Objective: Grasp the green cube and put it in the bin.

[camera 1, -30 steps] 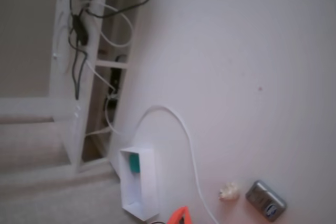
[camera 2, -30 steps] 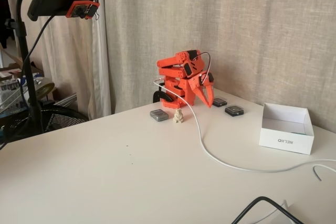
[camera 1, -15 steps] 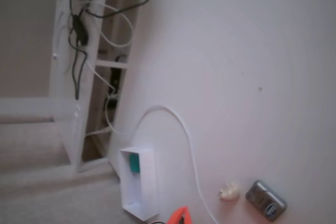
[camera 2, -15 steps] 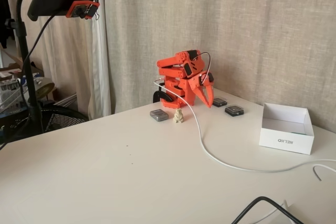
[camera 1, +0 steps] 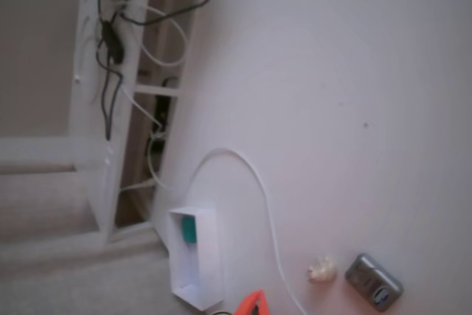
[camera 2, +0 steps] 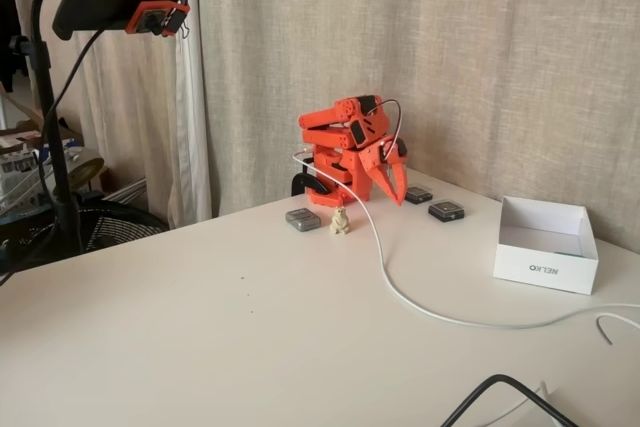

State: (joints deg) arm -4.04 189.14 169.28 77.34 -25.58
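The green cube (camera 1: 189,229) lies inside the white bin (camera 1: 210,256), at the bin's far end in a fixed view. In another fixed view the bin (camera 2: 545,269) stands at the right of the table and its walls hide the cube. The orange arm sits folded at the back of the table, well apart from the bin. Its gripper (camera 2: 396,192) points down with the fingers together and nothing held. Only the orange gripper tip (camera 1: 253,304) shows at the bottom edge of a fixed view.
A white cable (camera 2: 400,292) curves from the arm across the table past the bin. A cream lumpy figure (camera 2: 341,220) and a grey oval device (camera 2: 303,219) lie by the arm's base, two dark devices (camera 2: 447,211) behind. A camera stand (camera 2: 60,147) rises at left.
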